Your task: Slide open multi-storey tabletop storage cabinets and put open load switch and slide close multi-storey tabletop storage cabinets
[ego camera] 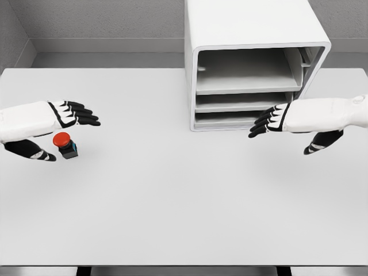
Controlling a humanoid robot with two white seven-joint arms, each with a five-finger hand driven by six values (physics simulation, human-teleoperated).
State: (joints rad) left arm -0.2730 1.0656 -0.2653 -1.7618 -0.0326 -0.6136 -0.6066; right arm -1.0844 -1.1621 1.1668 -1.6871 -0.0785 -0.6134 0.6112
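Observation:
A white multi-storey cabinet (253,57) stands at the back of the table, right of the middle, its front facing me with three tray levels showing inside. The load switch (65,144), a small black block with a red round button, sits on the table at the far left. My left hand (69,129) hovers just above and beside it, fingers stretched out, thumb below, holding nothing. My right hand (282,129) floats in front of the cabinet's lower right corner, fingers extended toward the bottom tray, open and empty.
The white table (172,201) spreads wide in front of both hands. A grey wall runs behind the cabinet. The table's front edge lies near the bottom of the view.

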